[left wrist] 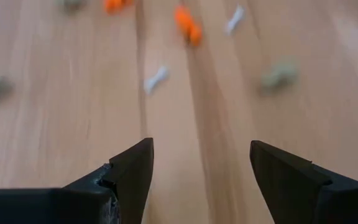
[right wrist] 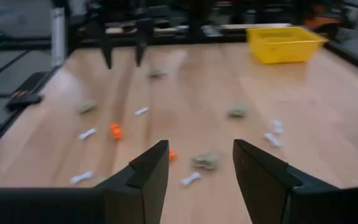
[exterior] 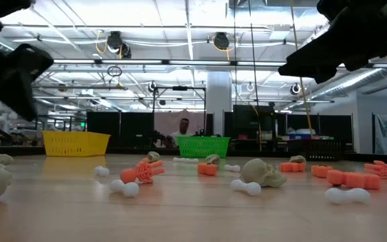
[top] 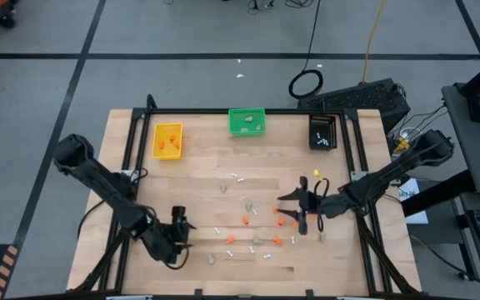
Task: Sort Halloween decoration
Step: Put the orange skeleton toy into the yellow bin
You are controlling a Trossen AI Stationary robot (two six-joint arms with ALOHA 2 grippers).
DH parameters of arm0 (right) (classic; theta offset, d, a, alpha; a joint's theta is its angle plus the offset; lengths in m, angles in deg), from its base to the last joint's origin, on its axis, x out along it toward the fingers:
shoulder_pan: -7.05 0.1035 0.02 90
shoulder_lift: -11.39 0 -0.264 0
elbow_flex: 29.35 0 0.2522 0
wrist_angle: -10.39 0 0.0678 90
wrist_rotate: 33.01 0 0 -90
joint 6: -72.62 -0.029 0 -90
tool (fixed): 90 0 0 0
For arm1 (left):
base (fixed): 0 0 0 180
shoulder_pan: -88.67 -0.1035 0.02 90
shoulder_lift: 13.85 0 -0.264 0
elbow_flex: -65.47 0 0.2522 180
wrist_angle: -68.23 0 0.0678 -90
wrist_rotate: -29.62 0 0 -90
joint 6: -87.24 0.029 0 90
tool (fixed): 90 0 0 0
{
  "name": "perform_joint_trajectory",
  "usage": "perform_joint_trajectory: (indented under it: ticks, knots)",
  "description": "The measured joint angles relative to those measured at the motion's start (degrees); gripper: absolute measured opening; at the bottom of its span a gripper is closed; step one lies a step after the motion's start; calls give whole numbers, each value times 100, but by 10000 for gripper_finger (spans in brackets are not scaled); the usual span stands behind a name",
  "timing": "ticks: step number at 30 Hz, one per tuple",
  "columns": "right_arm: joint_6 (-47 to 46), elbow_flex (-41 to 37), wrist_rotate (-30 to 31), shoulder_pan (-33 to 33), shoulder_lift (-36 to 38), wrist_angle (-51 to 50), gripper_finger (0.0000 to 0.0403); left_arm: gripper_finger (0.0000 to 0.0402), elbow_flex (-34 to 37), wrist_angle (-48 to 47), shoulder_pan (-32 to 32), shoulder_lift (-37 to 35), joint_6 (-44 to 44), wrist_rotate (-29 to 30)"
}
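Note:
The Halloween decoration lies scattered on the wooden table's middle: orange bits (top: 245, 220), beige lumps (top: 222, 189) and white sticks (top: 238, 177). My left gripper (top: 188, 223) hovers open at the near left of the scatter, and a white stick (left wrist: 156, 79) and an orange bit (left wrist: 188, 25) lie on the wood ahead of it (left wrist: 201, 162). My right gripper (top: 283, 211) hangs open over the right part of the scatter, pointing toward the table's left. A beige lump (right wrist: 205, 162) and an orange bit (right wrist: 171, 155) lie on the table beyond its fingertips (right wrist: 201, 155).
Three small bins stand along the far edge: yellow (top: 167, 140) with orange bits, green (top: 247, 122) with a beige lump, and black (top: 323, 132) with white sticks. A black frame (top: 132, 142) borders the table. Bare wood (top: 140, 192) lies left of the scatter.

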Motion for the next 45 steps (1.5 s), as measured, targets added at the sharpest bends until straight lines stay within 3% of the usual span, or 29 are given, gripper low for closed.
perform_joint_trajectory:
  ticks: [5,12,15,20,26,36,45]
  knots:
    - [96,4,-69,0,-233,272,167,264,0,1652,-250,541,707,88]
    - [91,11,10,0,-257,280,167,264,-8,3525,-493,1457,546,83]
    - [89,11,13,0,-257,280,167,264,-184,3820,-550,1850,579,74]
    - [78,11,22,0,-257,280,167,264,-733,3577,-637,2376,573,172]
    - [75,11,24,0,-257,278,167,264,-1306,2573,-777,2643,64,614]
    - [75,13,26,0,-257,274,167,262,-1410,2289,-868,2643,-931,367]
    - [86,13,26,0,-257,274,167,203,-1410,2083,-925,2640,-1075,339]
